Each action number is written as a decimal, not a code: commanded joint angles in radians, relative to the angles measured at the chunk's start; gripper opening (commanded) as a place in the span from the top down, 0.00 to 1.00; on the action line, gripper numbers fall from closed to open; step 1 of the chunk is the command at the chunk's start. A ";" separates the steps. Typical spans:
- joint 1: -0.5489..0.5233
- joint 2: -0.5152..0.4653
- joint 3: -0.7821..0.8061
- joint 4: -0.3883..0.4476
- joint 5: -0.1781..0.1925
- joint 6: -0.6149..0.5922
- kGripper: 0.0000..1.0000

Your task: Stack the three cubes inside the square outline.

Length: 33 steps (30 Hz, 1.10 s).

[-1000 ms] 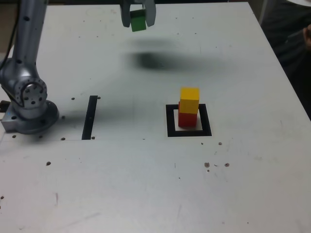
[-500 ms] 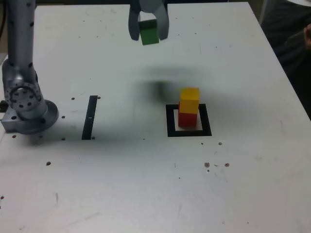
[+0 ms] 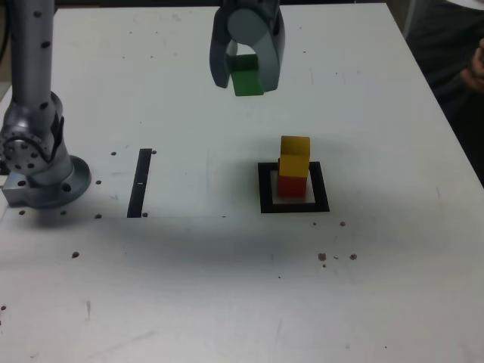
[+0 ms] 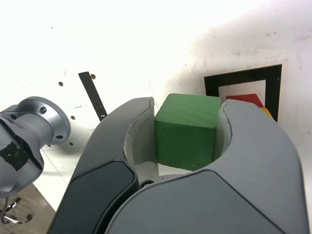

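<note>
Exterior view: gripper [image 3: 247, 74] jaws clamped on green cube [image 3: 247, 76], airborne, up and toward the exterior view's left of yellow cube [image 3: 295, 148] on red cube [image 3: 292, 184] in square outline [image 3: 294, 206].

Wrist view: green cube [image 4: 186, 130] sits squarely between jaws. Centre over yellow, descend slowly, release only on contact.

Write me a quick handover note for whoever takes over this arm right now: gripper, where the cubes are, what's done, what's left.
Gripper: shut on the green cube, held in the air above the table, short of the stack.
Red cube: inside the square outline. Yellow cube: on top of the red one, sitting slightly askew.
Done: two cubes stacked.
Left: carry the green cube over the stack, set it on the yellow cube, release.
</note>
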 commanded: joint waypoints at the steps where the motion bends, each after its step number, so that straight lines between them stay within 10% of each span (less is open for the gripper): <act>1: -0.037 0.025 -0.025 0.016 -0.002 -0.011 0.72; 33: -0.160 0.180 -0.138 -0.005 -0.033 -0.056 0.66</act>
